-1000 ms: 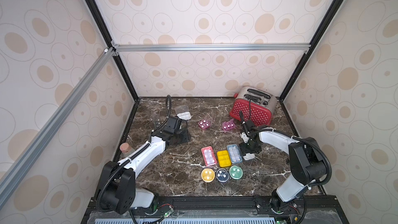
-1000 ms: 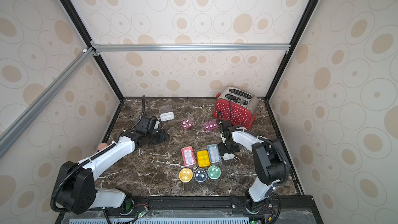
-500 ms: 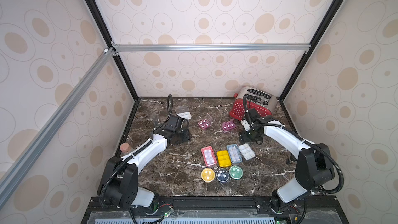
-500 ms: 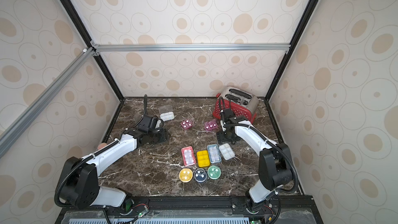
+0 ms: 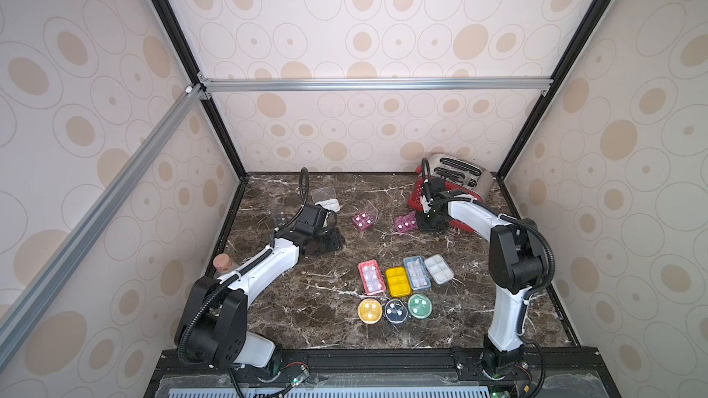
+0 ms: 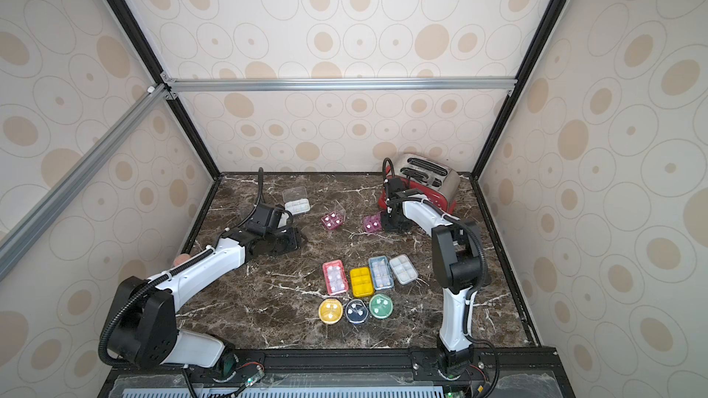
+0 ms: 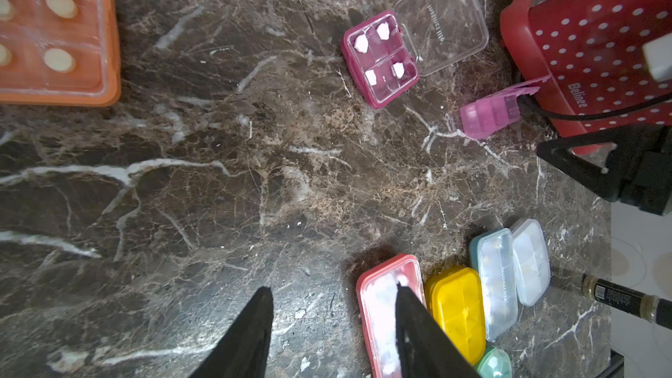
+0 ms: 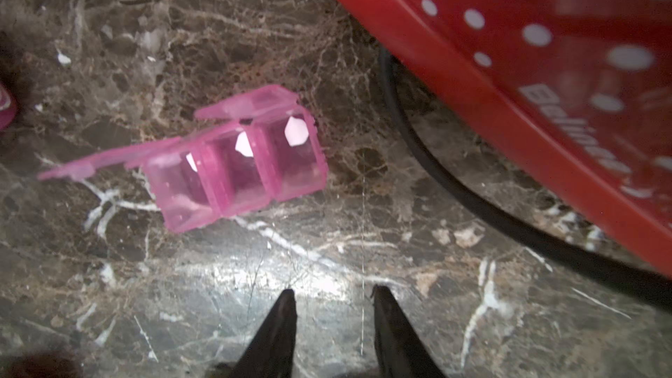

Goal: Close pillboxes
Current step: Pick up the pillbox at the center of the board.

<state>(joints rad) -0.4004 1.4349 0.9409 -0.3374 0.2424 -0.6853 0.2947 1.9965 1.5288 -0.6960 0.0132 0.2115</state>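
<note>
Seven pillboxes (image 5: 397, 281) lie shut at the bench (image 5: 306, 300) front while four behind gape, the right end effector (image 8: 331, 292), narrow and empty, poised by the pink box (image 8: 236, 161), the left end effector (image 7: 332, 287) half-open, empty.

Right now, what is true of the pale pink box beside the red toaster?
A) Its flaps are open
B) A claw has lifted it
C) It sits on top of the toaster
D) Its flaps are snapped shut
A: the right wrist view shows the pink box with flaps open and white pills showing, beside the toaster, while the right claw grips nothing.
</note>
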